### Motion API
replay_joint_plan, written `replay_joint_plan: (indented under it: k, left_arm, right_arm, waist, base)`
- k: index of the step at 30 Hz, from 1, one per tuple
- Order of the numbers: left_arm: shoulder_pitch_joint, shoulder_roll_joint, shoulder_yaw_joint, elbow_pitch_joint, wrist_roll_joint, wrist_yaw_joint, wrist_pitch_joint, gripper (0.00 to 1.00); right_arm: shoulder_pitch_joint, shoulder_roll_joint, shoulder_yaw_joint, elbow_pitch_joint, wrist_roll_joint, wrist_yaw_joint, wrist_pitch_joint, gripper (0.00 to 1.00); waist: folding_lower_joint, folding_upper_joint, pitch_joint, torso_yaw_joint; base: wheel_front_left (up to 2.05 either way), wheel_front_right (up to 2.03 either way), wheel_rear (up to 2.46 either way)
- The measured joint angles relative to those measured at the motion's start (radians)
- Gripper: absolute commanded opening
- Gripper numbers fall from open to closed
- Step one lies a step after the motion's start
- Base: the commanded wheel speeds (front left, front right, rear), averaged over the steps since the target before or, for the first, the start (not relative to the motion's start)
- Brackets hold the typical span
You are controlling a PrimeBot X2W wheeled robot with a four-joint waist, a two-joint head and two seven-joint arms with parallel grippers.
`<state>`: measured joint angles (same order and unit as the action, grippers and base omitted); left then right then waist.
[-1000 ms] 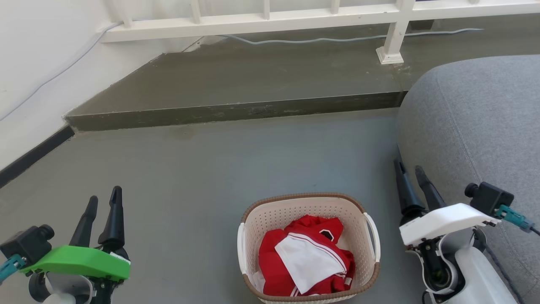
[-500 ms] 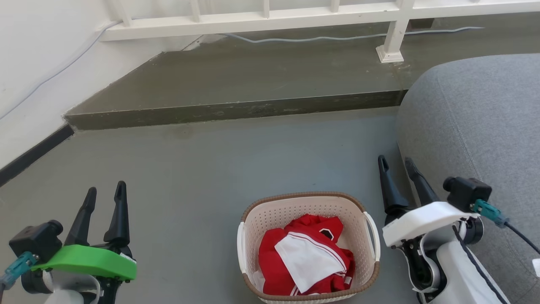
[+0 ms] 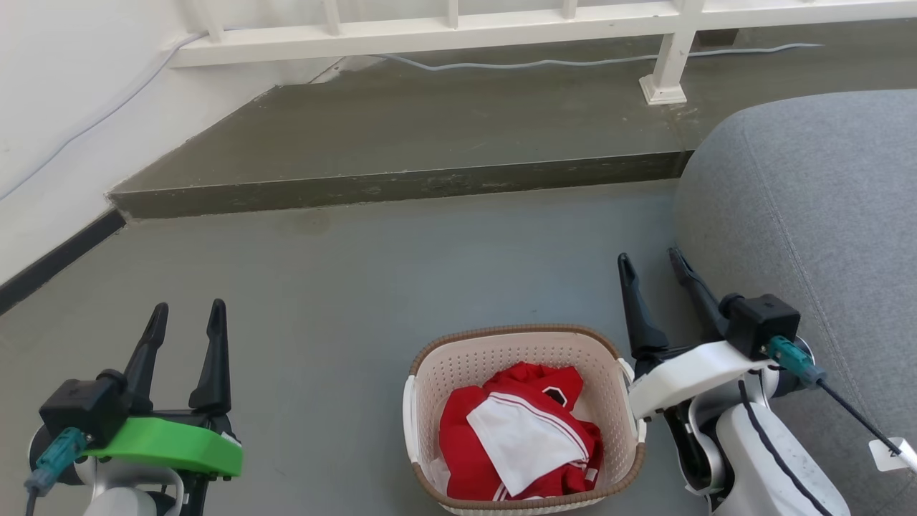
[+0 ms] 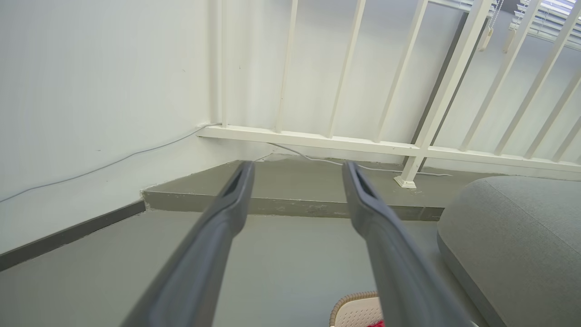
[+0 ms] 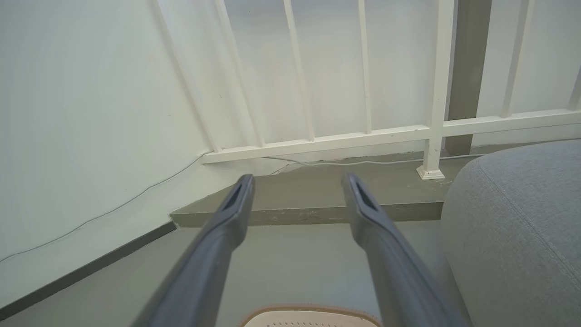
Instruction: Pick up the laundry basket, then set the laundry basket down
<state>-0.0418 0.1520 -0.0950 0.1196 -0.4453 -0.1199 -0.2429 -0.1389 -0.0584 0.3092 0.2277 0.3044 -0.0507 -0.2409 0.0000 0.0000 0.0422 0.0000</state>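
Left gripper (image 3: 189, 308): well left of the laundry basket (image 3: 466, 362), fingers spread, nothing between them, pointing away over the bare floor (image 3: 344, 279).

Laundry basket: upright on the floor, red and white clothes (image 3: 516, 437) heaped inside, neither of its white handles (image 3: 408, 419) gripped.

Right gripper (image 3: 649, 255): fingers apart and empty, tips beyond the basket's far right corner. Its white shell crowds the right handle, possibly touching; hard to tell.

Grey cushion (image 3: 809, 215): close on the basket's right.

Risks: the shell shoves the basket sideways, or a one-sided lift tips it and spills clothes.
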Motion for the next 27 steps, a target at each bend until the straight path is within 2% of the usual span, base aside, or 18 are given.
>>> replay_joint_plan:
  k: [3, 27]
  left_arm:
    - [0.0, 0.0, 0.0, -0.004, 0.04, 0.0, -0.009, 1.0]
    - [0.0, -0.012, 0.003, -0.001, 0.047, -0.004, -0.009, 1.0]
  right_arm:
    - [0.0, 0.0, 0.013, -0.001, -0.029, -0.004, -0.01, 1.0]
    - [0.0, 0.001, 0.015, 0.002, -0.032, -0.004, -0.011, 1.0]
  waist:
    - [0.0, 0.0, 0.0, 0.001]
    - [0.0, 0.0, 0.0, 0.0]
  base:
    - [0.0, 0.0, 0.0]
    - [0.0, 0.0, 0.0]
